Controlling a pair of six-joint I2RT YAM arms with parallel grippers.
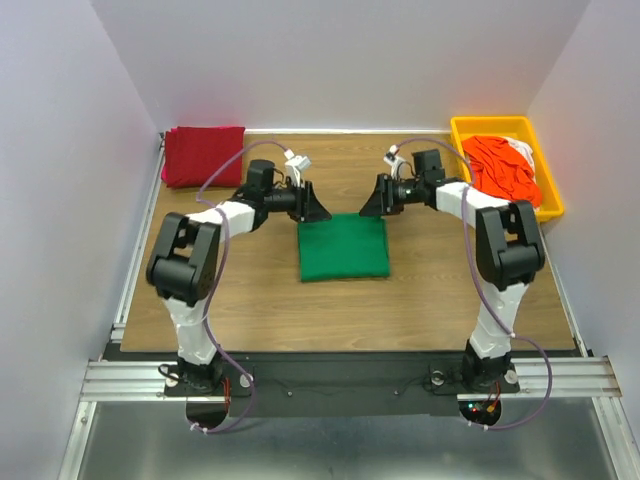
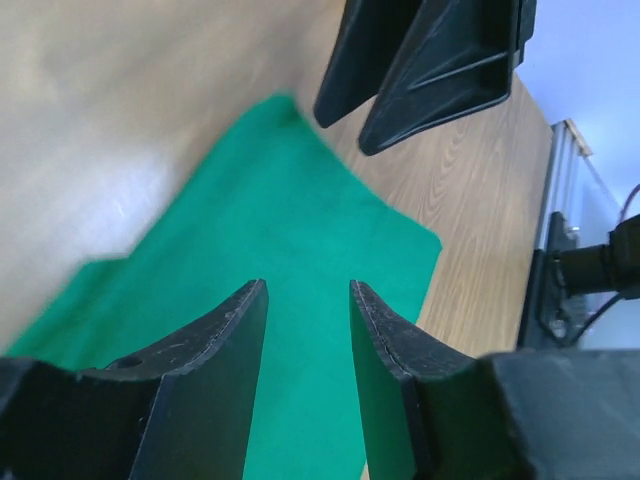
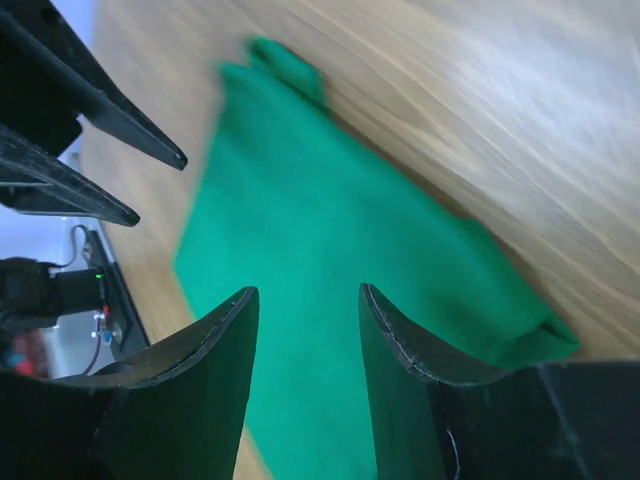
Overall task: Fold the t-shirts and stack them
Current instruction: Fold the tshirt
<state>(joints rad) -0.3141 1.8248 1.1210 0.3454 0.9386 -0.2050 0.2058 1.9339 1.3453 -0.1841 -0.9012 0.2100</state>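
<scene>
1. Green t-shirt (image 1: 343, 248): folded to a neat rectangle, lying flat at the middle of the wooden table (image 1: 250, 290), nearest of the garments. It looks like soft, light, limp cloth. It would likely sag open if lifted by one corner, so it is best taken at two corners together.
2. Left gripper (image 1: 318, 206): at the shirt's far left corner, fingers spread, holding nothing.
3. Right gripper (image 1: 372, 202): at the far right corner, fingers parted, empty.
4. Dark red t-shirt (image 1: 203, 154): folded, at the table's far left corner.
5. Yellow tray (image 1: 490, 123): far right, with an orange-red t-shirt (image 1: 505, 170) heaped inside unfolded and white cloth (image 1: 521, 149) showing beside it.
</scene>
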